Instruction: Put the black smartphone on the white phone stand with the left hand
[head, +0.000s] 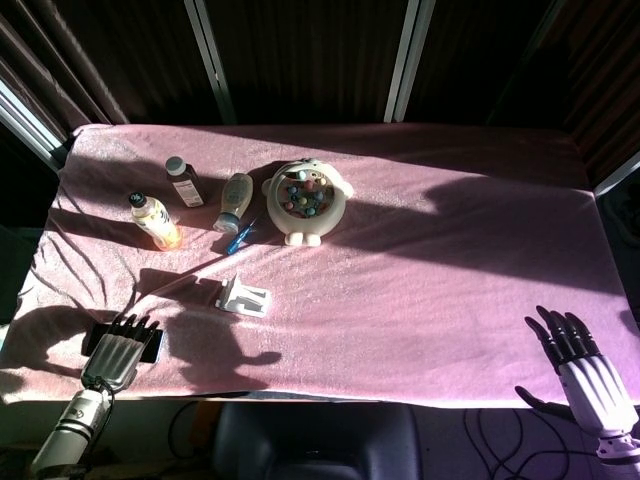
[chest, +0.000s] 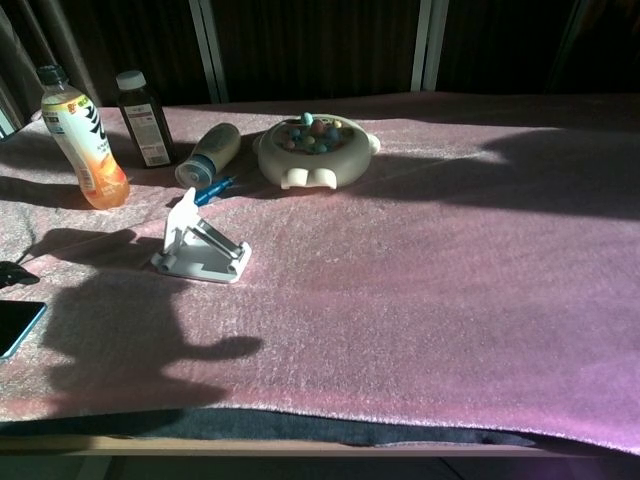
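Reaching in from the near left edge of the table, the robot's left hand (head: 119, 350) lies over the black smartphone (head: 152, 345), its fingers spread flat and pointing toward 12 o'clock; whether they touch or grip the phone cannot be told. The phone lies flat on the pink tablecloth (head: 430, 260) at about 8 o'clock from the table's middle, and only its corner shows at the left edge of the chest view. The white phone stand (head: 243, 296) sits unloaded at about 2 o'clock from the phone, apart from it. Farther back, toward 10 o'clock, stand an orange drink bottle (head: 155, 220) and a dark bottle with a white cap (head: 183, 182), with a pale bottle lying on its side (head: 234, 200) and a blue pen (head: 239, 238) beside them. A cream-coloured toy with coloured pieces (head: 305, 200) rests near 12 o'clock. The right hand (head: 585, 375) hangs off the near right corner, fingers wide apart and holding nothing.
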